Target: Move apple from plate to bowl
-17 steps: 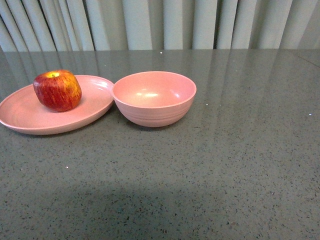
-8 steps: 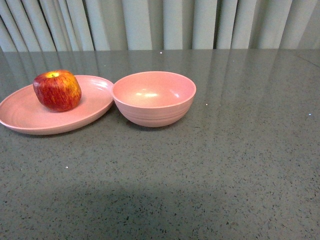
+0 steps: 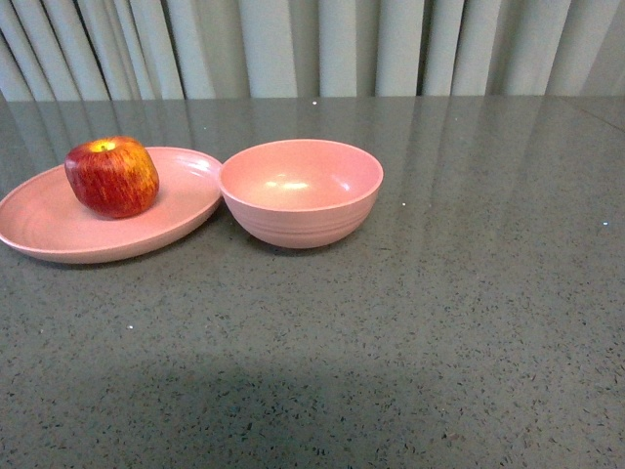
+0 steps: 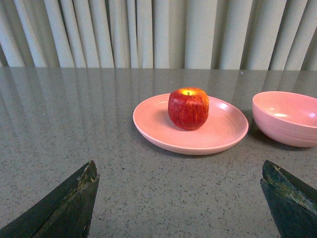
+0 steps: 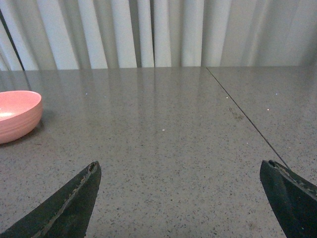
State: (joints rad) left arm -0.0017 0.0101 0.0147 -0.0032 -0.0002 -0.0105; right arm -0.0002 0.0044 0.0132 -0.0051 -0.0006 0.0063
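Note:
The red apple sits upright on the shallow pink plate at the table's left. The deep pink bowl stands empty just right of the plate, its rim almost touching the plate's edge. Neither gripper shows in the front view. In the left wrist view my left gripper is open and empty, some way short of the plate, with the apple straight ahead and the bowl beside it. In the right wrist view my right gripper is open and empty over bare table, the bowl at the frame's edge.
The grey speckled table stretches wide in front and to the right. Pale curtains hang behind its far edge. A seam in the tabletop runs past the right gripper.

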